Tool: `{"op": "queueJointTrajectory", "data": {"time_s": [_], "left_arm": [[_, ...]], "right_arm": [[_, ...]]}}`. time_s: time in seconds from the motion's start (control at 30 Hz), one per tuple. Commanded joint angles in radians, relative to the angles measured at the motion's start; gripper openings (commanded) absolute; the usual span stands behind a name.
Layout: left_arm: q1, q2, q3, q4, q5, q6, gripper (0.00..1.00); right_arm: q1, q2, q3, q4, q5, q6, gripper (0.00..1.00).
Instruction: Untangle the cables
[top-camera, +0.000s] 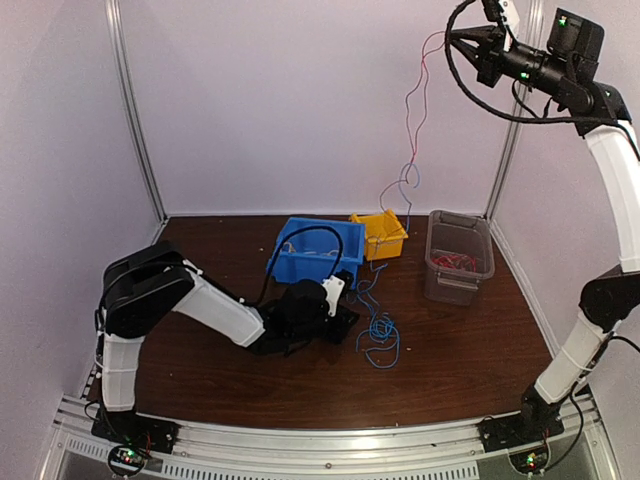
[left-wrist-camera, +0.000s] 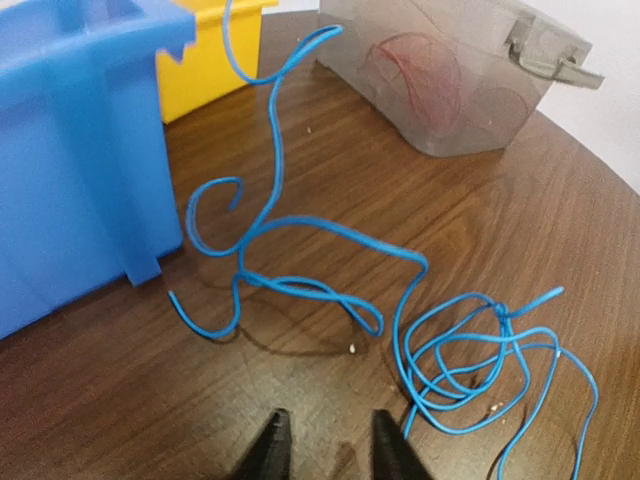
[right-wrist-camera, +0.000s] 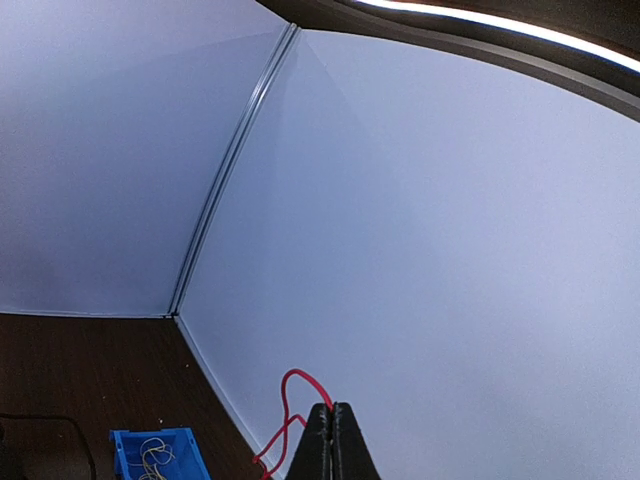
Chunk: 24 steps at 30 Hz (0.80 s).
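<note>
Right gripper (right-wrist-camera: 333, 408) is up high near the back corner, fingers pressed together on a red cable (right-wrist-camera: 297, 373). That strand hangs down from it and, in the top view, looks hooked into a blue cable (left-wrist-camera: 497, 310) in mid-air, above the yellow bin (top-camera: 385, 247).

Left gripper (left-wrist-camera: 330, 418) sits low over the table (top-camera: 470, 350), jaws slightly spread, nothing between them. The blue strand's loose coils lie just ahead and to the right of its tips, beside the blue bin (top-camera: 300, 265).

Progress, my read:
- Sorting is partly done. The grey bin (top-camera: 458, 292) holds red strands and the blue bin holds some pale ones.
- I can't tell whether anything is in the yellow bin.
- Red and blue aren't separated yet. Where they cross is too thin to tell whether it's a knot or just a wrap.
- The blue coil on the table has its own small snarl.

Left to do: pin the blue, pull the red free, bin both.
</note>
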Motion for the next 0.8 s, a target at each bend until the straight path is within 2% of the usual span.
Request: {"op": "queueJointTrajectory", "data": {"time_s": [0.0,0.1,0.23,0.3,0.37,0.47,0.6,0.67,0.77], "left_arm": [[-0.005,-0.092,0.019,0.135,-0.082,0.053,0.38],[-0.014,-0.110,0.056,0.199,-0.116,0.145,0.44],[-0.047,-0.096,0.164,0.201,-0.134,0.325,0.47],[-0.060,-0.080,0.226,0.197,-0.135,0.372,0.53],[-0.062,-0.060,0.300,0.175,-0.116,0.367,0.57],[-0.062,-0.024,0.399,0.158,-0.089,0.337,0.71],[-0.061,0.027,0.513,0.161,-0.099,0.276,0.73],[-0.059,0.064,0.595,0.105,-0.110,0.230,0.74],[-0.058,0.117,0.718,-0.025,-0.141,0.170,0.67]], "right_arm": [[-0.032,0.014,0.021,0.045,0.024,0.000,0.00],[-0.034,0.002,-0.003,0.045,0.001,0.005,0.00],[-0.034,-0.017,-0.039,0.050,-0.028,0.023,0.00],[-0.034,-0.025,-0.064,0.055,-0.039,0.030,0.00],[-0.033,-0.035,-0.094,0.060,-0.049,0.034,0.00],[-0.034,-0.051,-0.145,0.067,-0.060,0.037,0.00],[-0.030,-0.069,-0.201,0.071,-0.079,0.038,0.00],[-0.027,-0.077,-0.215,0.071,-0.086,0.039,0.00],[-0.025,-0.085,-0.225,0.071,-0.091,0.042,0.00]]}}
